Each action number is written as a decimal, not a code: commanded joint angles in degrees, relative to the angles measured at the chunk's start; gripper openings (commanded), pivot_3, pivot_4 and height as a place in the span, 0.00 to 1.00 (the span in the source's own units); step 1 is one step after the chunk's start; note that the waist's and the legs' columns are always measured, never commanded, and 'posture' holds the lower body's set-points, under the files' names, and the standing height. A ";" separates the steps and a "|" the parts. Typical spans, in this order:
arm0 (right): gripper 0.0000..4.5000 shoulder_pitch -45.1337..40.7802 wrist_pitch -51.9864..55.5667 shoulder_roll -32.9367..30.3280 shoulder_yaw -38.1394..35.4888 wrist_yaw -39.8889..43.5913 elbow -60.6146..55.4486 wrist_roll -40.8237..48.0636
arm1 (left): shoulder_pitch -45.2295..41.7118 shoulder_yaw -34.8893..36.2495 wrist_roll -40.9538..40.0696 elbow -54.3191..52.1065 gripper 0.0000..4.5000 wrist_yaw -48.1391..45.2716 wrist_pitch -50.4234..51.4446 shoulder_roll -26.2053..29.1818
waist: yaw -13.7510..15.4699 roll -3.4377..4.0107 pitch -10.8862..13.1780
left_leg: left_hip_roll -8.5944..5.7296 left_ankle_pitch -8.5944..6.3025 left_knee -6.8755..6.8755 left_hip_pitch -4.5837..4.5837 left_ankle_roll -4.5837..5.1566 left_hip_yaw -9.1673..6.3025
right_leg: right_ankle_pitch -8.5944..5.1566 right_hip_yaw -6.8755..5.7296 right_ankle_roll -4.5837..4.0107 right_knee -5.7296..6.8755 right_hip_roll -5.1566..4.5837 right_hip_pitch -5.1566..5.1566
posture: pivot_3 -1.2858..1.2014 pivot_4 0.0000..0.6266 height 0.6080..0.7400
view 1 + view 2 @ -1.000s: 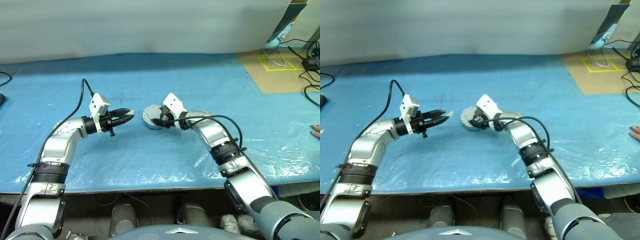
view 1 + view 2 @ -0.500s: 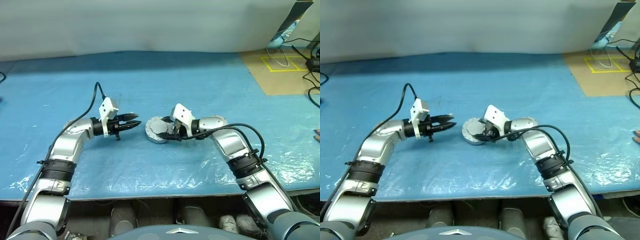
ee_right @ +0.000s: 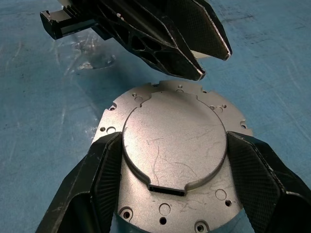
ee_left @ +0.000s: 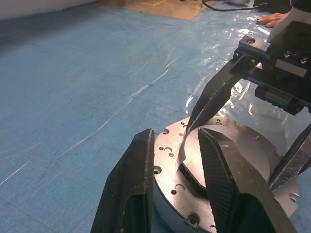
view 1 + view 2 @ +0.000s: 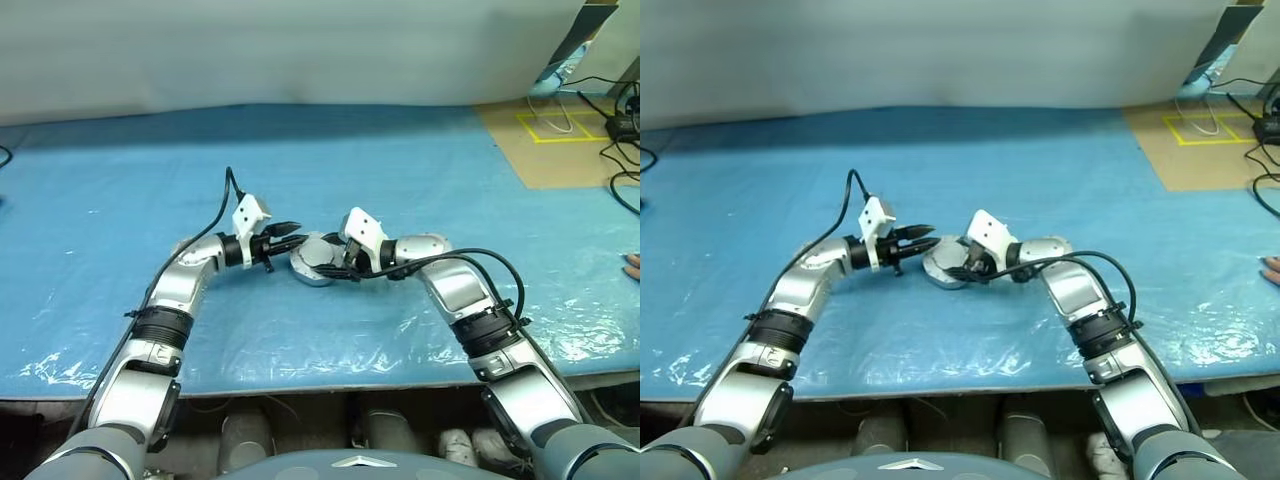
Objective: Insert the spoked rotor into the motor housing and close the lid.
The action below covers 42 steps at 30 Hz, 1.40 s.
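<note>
- The right gripper holds the motor housing [image 3: 177, 160] a little above the table [image 5: 420, 160], which is covered with a wrinkled blue plastic sheet.
- What faces up is a round grey metal plate, matt and finely scratched, with small screw holes around the edge, a raised round part in the middle and a small rectangular notch in its rim.
- I cannot tell whether this upper face is the lid or the bottom of the housing.
- The right gripper [image 5: 340, 264] points down and to the left. Its two black textured fingers [image 3: 99, 179] stand wide, one at each side of the raised round part in the middle, inside the housing's edge. They press on the raised part.
- The left gripper [image 5: 288, 236] points about level toward the right gripper, and its tips are just over the left rim of the housing. The fingers [image 4: 131, 184] are a little apart, and nothing is seen between them.
- At the far right of the table lies brown cardboard [image 5: 560, 140] with yellow tape and black cables [image 5: 620, 150].
- A person's fingers [image 5: 632, 264] rest at the right edge.
</note>
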 commanded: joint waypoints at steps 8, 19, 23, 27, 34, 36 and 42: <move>0.66 4.16 2.62 -1.27 1.95 -2.51 4.48 -2.75 | -0.87 2.33 -2.06 -1.29 0.00 -1.12 2.60 1.23 | 0.02 0.00 0.00 | -0.01 0.01 0.01 0.08 0.02 0.00 | 0.00 0.00 -0.01 0.00 -0.03 0.08 | 0.52 0.24 1.00; 0.66 3.56 1.01 -0.39 1.88 -3.26 6.98 -2.97 | 0.16 0.60 -1.05 -1.34 0.00 -3.82 2.59 2.02 | -0.04 0.00 0.00 | 0.00 0.01 0.02 0.12 0.03 0.00 | 0.01 -0.01 -0.03 0.00 -0.04 0.12 | 0.52 0.24 1.00; 0.66 3.45 1.41 -0.09 1.58 -3.41 6.75 -2.61 | -0.19 -0.77 -0.32 -0.54 0.00 -4.29 2.44 0.67 | -0.13 0.00 0.00 | 0.01 0.02 0.02 0.16 0.04 0.01 | 0.03 -0.01 -0.06 0.00 -0.04 0.12 | 0.52 0.24 1.00; 0.66 3.47 1.88 -0.22 1.36 -3.37 6.12 -2.41 | -0.02 -2.14 1.27 0.39 0.00 -4.91 2.26 0.82 | -0.17 0.01 0.00 | 0.01 0.02 0.01 0.16 0.05 0.01 | 0.03 -0.01 -0.06 0.00 -0.04 0.12 | 0.52 0.24 1.00; 0.66 4.50 2.92 -0.99 0.74 -3.49 4.41 -2.03 | 0.08 -1.00 1.80 2.92 0.00 -4.45 1.54 1.73 | -0.16 0.01 0.00 | 0.01 0.02 0.01 0.15 0.05 0.01 | 0.03 -0.01 -0.06 -0.02 -0.04 0.12 | 0.52 0.24 1.00; 0.66 4.68 3.10 -1.08 0.73 -3.62 4.12 -2.09 | 0.19 -0.27 1.04 3.22 0.00 -4.63 1.89 1.76 | -0.13 0.01 0.00 | 0.00 0.02 0.01 0.15 0.05 0.01 | 0.03 -0.01 -0.06 -0.02 -0.04 0.13 | 0.52 0.24 1.00; 0.66 4.72 3.15 -1.11 0.64 -3.77 4.09 -2.09 | 0.90 -0.33 1.30 3.18 0.00 -5.34 2.00 1.99 | -0.08 0.01 0.00 | 0.00 0.02 -0.01 0.14 0.05 0.01 | 0.03 -0.02 -0.06 -0.06 -0.05 0.13 | 0.52 0.24 1.00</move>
